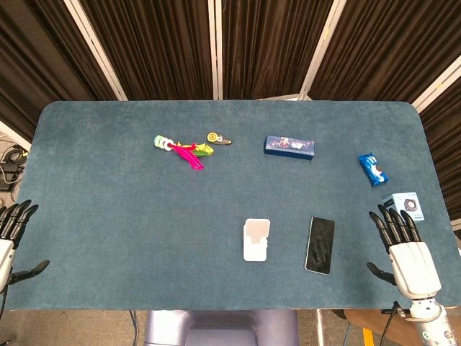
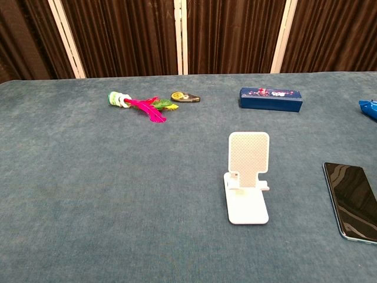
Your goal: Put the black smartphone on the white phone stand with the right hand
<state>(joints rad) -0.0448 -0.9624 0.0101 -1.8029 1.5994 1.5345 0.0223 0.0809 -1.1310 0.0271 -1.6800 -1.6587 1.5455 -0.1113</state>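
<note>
Blue-carpeted worktop (image 1: pixel 108 216) before dark curtains. Black smartphone (image 1: pixel 320 245) lying flat just right of white phone stand (image 1: pixel 256 239), untouched. Right hand (image 1: pixel 400 244) right of phone, fingers spread, empty. Left hand (image 1: pixel 13 229) likewise spread, far left.

The right hand (image 1: pixel 403 249) and left hand (image 1: pixel 11 231) hover at opposite sides, fingers spread, holding nothing.
</note>
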